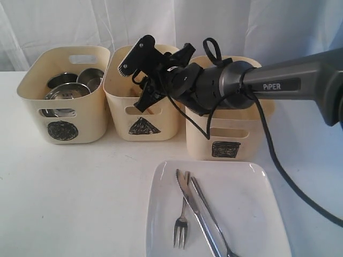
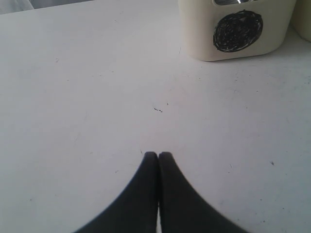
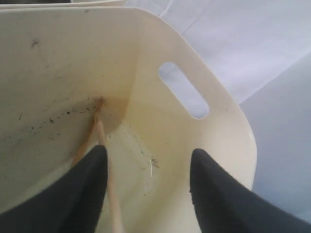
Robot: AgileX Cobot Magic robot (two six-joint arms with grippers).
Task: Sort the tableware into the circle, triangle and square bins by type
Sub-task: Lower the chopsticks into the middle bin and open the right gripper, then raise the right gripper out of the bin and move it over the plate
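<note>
While hanging over a tub, right gripper: gripping nothing; fingers spread wide, only air between them, angled down into the tub.
chopsticks: just below and beside one finger, loose on the tub floor, far end tucked into a corner; seemingly clear of both fingers.
triangle bin: directly under the fingers, walls rising around them; probably the tub for long wooden pieces, hence the spread fingers above it.
square bin: behind the fingers, beneath the arm; contents hidden.
circle bin: off to one side of the fingers, one tub past the triangle bin; holding steel bowls, round ware kept together.
plate: well apart from the fingers, out in front of the tubs; carrying fork, knife and spoon side by side, probably next for sorting.
left gripper: farthest from the working fingers; own fingertips pressed together on nothing, low over bare table, circle bin ahead of them; likely parked clear of the work.
</note>
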